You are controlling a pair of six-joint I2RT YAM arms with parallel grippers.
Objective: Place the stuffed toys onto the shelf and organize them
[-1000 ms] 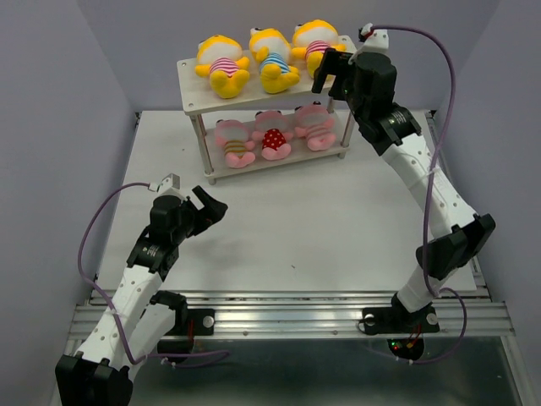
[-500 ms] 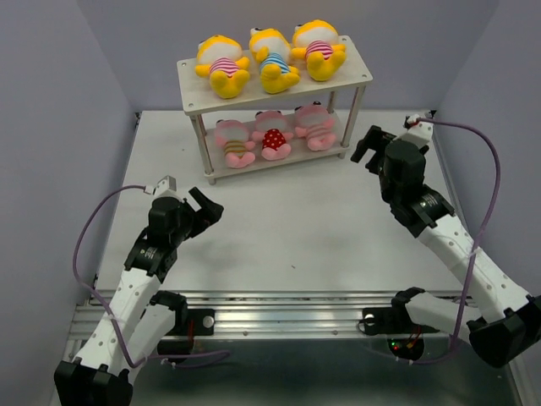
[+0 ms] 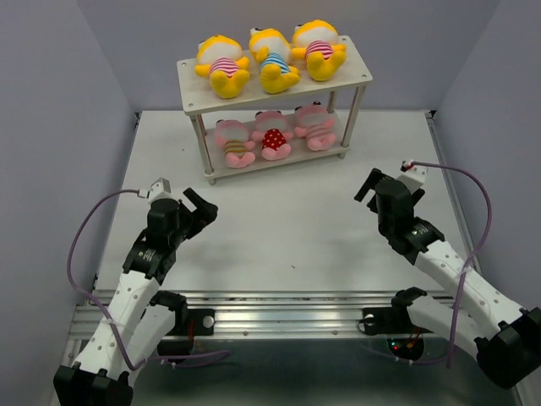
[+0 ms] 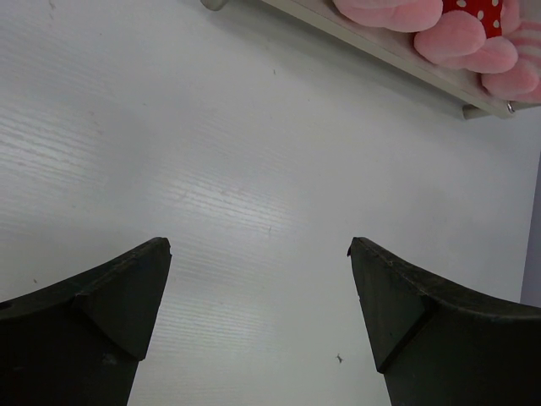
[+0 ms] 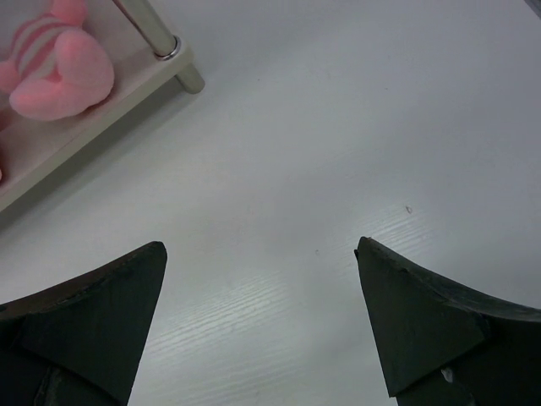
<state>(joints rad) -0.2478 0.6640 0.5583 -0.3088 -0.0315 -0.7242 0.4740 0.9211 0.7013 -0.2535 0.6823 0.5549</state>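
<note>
The off-white two-tier shelf [image 3: 279,95] stands at the back centre of the table. Three yellow stuffed toys [image 3: 273,59] lie in a row on its top board. Three pink ones [image 3: 272,138] lie on the lower board. My left gripper [image 3: 199,209] hovers open and empty over the table, in front of the shelf's left end. My right gripper [image 3: 368,183] is open and empty too, in front of the shelf's right end. The left wrist view shows my open left gripper [image 4: 259,243], with a polka-dot pink toy [image 4: 456,34] far ahead. Ahead of my right gripper [image 5: 259,244] lies a striped pink toy [image 5: 55,68].
White table surface [image 3: 287,220] spreads between the arms and the shelf. Grey walls [image 3: 59,101] close in the left, back and right sides. A shelf leg [image 5: 161,34] stands ahead of my right gripper. Purple cables [image 3: 84,245] loop beside both arms.
My right arm has drawn back from the shelf's top right corner and come down low over the near right of the table. The left arm has barely shifted.
</note>
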